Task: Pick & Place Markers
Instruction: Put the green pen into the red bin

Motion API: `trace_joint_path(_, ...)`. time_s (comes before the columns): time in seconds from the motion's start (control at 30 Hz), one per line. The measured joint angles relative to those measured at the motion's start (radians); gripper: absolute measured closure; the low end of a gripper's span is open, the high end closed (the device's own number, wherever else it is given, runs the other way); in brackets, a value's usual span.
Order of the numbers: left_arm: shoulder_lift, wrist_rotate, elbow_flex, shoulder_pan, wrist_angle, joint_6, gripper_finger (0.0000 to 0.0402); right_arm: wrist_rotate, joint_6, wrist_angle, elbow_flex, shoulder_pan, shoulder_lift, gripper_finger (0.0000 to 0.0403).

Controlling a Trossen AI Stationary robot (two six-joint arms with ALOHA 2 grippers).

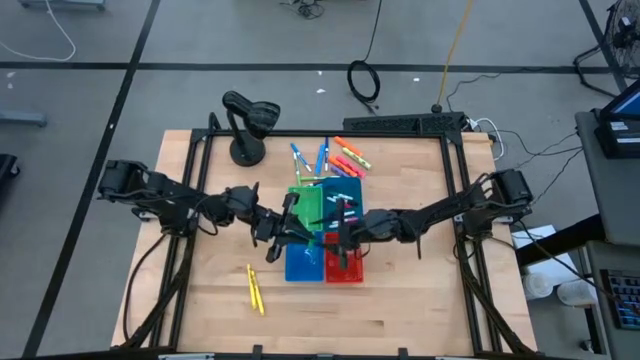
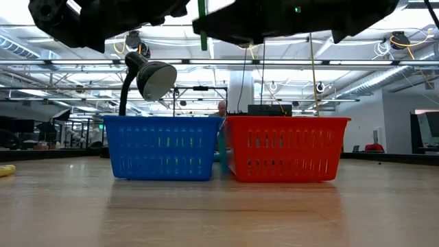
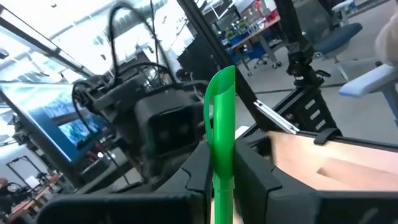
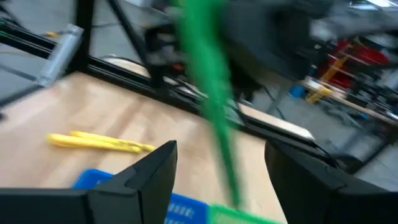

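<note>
Between the left tool's [image 3: 217,186] closed fingers stands a green marker [image 3: 221,124], light, stiff and slick, gripped mid-barrel, while the right tool [image 4: 221,180] gapes wide beside it.

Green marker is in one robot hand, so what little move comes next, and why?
Probably the left gripper should carry the green marker over the green bin and lower it. It is clamped on the marker; the right gripper is open and holds nothing.
</note>
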Motion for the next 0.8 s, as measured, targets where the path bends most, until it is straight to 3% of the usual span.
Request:
trace_joint_path(0.27,0.000,0.000,0.000,0.000,-0.027,-0.006,0.0355,-0.031,-0.024,-0.002,0.040,0.002,0.043,0.0214)
trace_joint_path(0.47,0.000,0.015,0.000,-0.003,-0.029,-0.032,0.0345,-0.134,-0.036,-0.002,0.040,-0.001,0.043,0.0305)
trace_joint_path(0.6,0.000,0.017,0.000,-0.004,-0.039,-0.039,0.0339,-0.148,-0.073,-0.004,0.039,-0.001,0.043,0.0382)
trace_joint_path(0.8,0.000,0.016,0.000,-0.005,-0.065,-0.098,0.0336,-0.150,-0.069,-0.028,0.037,-0.001,0.044,0.0384)
